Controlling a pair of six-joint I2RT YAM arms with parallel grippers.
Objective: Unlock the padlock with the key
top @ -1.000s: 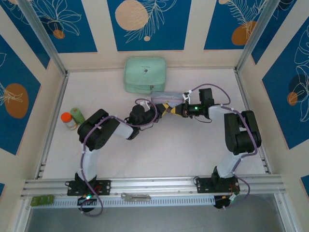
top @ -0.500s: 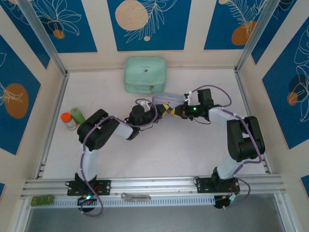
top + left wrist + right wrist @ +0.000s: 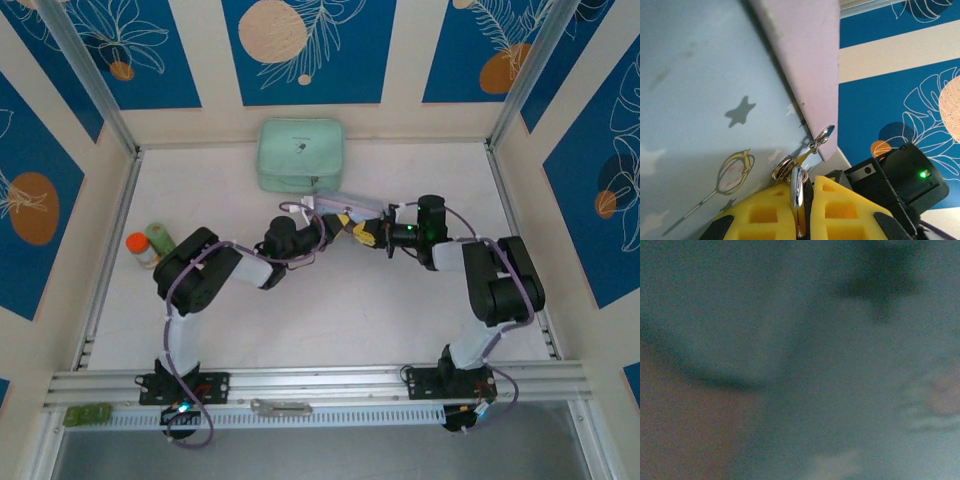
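In the left wrist view my left gripper (image 3: 807,189) has its yellow fingers (image 3: 765,215) shut on a thin silvery key (image 3: 797,192). The key's small ring (image 3: 784,167) and a second silvery piece (image 3: 822,135) hang just past the fingertips, against the light-blue cartoon tin (image 3: 700,75). From above, the left gripper (image 3: 338,226) and right gripper (image 3: 366,235) meet tip to tip below the tin (image 3: 352,203). The right gripper's black body (image 3: 900,175) sits close behind the key. The right wrist view is a blur of the tin's surface. The padlock is hidden.
A mint-green zip case (image 3: 300,155) lies at the back, just behind the tin. Two small bottles, orange-capped (image 3: 141,248) and green (image 3: 160,238), stand at the left edge. A long grey metal tool (image 3: 282,407) rests on the front rail.
The right arm has swung its wrist round and its gripper has risen slightly, still close to the left gripper. The left gripper has edged slightly toward the tin, still holding the key.
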